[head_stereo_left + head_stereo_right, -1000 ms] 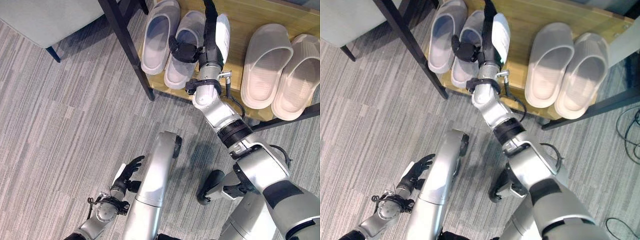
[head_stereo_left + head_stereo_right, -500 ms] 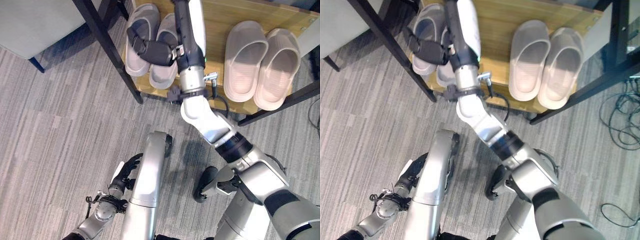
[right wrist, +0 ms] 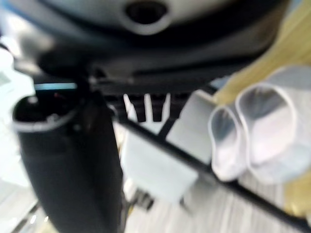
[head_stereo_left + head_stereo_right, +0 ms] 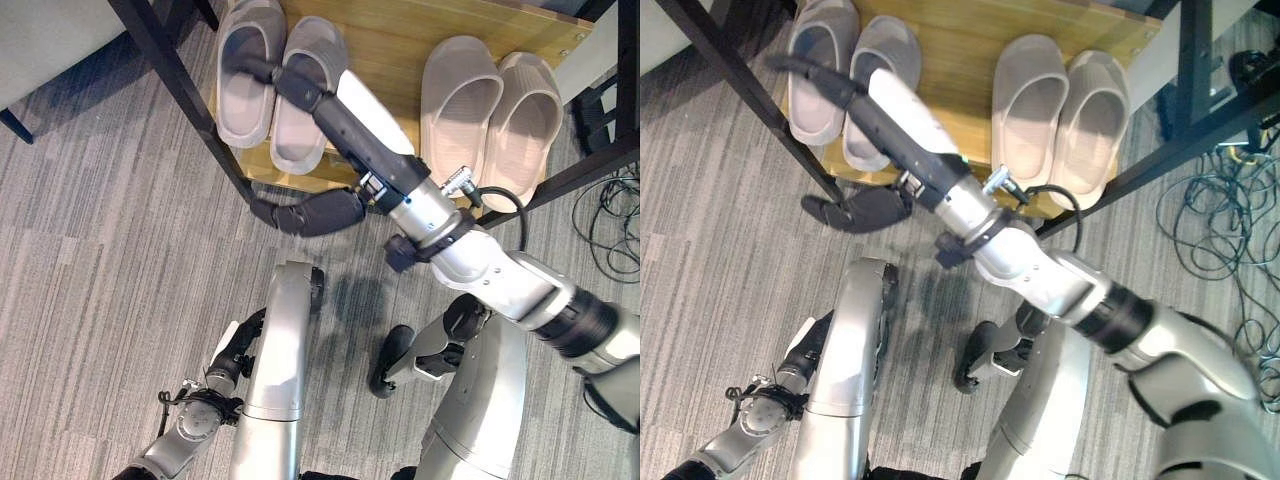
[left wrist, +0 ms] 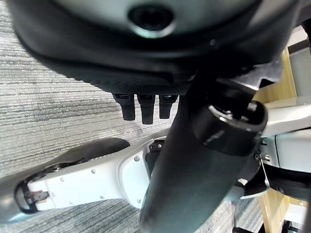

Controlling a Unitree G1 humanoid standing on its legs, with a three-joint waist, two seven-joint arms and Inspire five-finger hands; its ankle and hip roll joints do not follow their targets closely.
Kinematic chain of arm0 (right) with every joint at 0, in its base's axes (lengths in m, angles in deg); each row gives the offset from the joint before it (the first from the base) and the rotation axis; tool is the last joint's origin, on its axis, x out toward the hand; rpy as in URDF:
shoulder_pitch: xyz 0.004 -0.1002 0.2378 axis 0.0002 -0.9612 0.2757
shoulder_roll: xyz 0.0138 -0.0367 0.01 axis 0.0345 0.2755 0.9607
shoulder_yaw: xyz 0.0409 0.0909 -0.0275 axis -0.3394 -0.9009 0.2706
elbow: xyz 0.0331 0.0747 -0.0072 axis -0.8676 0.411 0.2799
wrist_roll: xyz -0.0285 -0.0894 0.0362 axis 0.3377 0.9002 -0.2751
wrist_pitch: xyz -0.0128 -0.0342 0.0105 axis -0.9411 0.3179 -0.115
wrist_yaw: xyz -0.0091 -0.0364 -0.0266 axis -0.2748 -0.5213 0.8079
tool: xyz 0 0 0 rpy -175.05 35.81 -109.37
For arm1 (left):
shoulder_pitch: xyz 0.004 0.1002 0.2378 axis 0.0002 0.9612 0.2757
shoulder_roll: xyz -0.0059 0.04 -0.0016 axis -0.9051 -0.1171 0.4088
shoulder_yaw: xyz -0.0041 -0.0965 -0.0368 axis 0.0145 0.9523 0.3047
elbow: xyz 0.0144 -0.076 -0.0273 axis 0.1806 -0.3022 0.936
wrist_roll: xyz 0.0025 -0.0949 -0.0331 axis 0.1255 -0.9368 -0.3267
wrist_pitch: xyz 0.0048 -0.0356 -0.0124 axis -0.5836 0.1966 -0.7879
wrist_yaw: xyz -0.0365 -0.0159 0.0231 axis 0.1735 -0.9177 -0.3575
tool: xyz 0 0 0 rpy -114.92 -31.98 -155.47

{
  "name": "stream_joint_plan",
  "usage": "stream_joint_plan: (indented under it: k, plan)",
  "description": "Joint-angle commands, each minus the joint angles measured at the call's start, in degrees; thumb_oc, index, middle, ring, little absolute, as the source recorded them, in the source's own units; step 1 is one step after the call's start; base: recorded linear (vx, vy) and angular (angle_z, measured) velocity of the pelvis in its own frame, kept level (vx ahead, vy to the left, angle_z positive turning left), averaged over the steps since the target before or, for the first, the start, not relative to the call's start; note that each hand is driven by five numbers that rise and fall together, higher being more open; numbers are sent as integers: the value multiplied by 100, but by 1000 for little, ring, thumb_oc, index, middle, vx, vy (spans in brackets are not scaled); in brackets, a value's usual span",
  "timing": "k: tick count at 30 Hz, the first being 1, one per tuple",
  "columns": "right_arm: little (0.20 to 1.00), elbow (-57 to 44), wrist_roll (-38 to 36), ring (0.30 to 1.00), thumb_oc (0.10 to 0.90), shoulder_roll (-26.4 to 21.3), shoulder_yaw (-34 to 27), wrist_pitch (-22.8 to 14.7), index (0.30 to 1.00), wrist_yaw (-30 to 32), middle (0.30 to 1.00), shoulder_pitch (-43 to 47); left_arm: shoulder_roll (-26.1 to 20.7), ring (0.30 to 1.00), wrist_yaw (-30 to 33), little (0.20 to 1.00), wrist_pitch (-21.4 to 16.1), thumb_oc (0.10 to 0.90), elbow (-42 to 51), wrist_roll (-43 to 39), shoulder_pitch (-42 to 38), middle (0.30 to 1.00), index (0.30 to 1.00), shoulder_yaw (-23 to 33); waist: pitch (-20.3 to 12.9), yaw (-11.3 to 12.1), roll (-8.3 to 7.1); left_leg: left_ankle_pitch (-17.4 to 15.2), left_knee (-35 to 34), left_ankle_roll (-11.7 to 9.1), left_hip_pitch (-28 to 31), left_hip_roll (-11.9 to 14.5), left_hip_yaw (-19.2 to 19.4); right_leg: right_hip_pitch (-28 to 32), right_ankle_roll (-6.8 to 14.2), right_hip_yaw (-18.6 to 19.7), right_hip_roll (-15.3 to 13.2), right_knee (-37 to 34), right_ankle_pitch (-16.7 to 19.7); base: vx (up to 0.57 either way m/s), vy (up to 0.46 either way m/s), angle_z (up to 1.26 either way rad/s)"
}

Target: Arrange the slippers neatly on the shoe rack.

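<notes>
Two pairs of pale grey slippers stand side by side on the wooden shelf (image 4: 390, 40) of the shoe rack. The left pair (image 4: 240, 105) sits near the rack's dark post, the right pair (image 4: 455, 95) toward the other end, also seen in the right wrist view (image 3: 262, 131). My right hand (image 4: 385, 165) stretches slanted over the front of the left pair with straight fingers, open and holding nothing; whether it touches them I cannot tell. My left hand (image 4: 238, 350) hangs low over the carpet, fingers (image 5: 142, 108) straight, open and empty.
The rack's dark metal post (image 4: 180, 95) slants across the shelf's left end, and another bar (image 4: 590, 165) runs along its right end. A grey seat (image 4: 50, 35) stands at the far left. Loose cables (image 4: 1220, 200) lie on the striped carpet to the right.
The camera has shifted. My right arm has dropped and swung, so the hand now points left across the left pair instead of deep into the shelf. The left hand stays put.
</notes>
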Motion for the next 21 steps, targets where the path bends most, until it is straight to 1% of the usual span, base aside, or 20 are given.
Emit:
stream_joint_plan:
  k: [1,2,7,10,19,21]
  plan:
    - [900,-750,-623,900,800,-332,143,-684,900,-441,900,752,-69,900,-235,900,-341,800,773,317,493,900,900,-42,-218,334,25,-140,-450,-150,-294,-159,25,6,335,804,-283,559,-336,-10,24,-11]
    - [900,-704,-788,900,800,-492,353,-659,900,-616,900,859,-85,900,-267,900,-370,800,830,297,498,900,900,-12,-218,331,49,-139,-451,-158,-294,-146,20,6,347,804,-279,547,-331,-11,24,-12]
    - [900,-450,-1212,900,800,-521,673,-536,900,-888,900,942,-66,900,-302,900,-363,800,824,278,443,900,900,-51,-218,331,91,-120,-489,-171,-294,-134,13,6,349,793,-262,525,-333,-6,12,-6]
    - [900,-305,-1250,900,800,-484,757,-474,900,-945,900,1016,-75,900,-336,900,-373,800,814,279,428,900,900,-75,-218,338,110,-118,-494,-172,-294,-127,15,6,347,794,-255,513,-334,0,0,0]
    - [900,464,-1089,900,800,-120,875,-250,900,-965,900,997,-20,900,-390,900,-380,800,705,137,361,900,900,-152,-218,323,104,-105,-562,-175,-294,-134,37,6,337,806,-251,490,-338,0,0,0]
    - [900,887,-1145,900,800,197,861,-123,900,-957,900,867,25,900,-396,900,-360,800,639,46,313,900,900,-227,-218,353,120,-108,-592,-173,-294,-132,43,6,325,800,-249,476,-337,0,0,0]
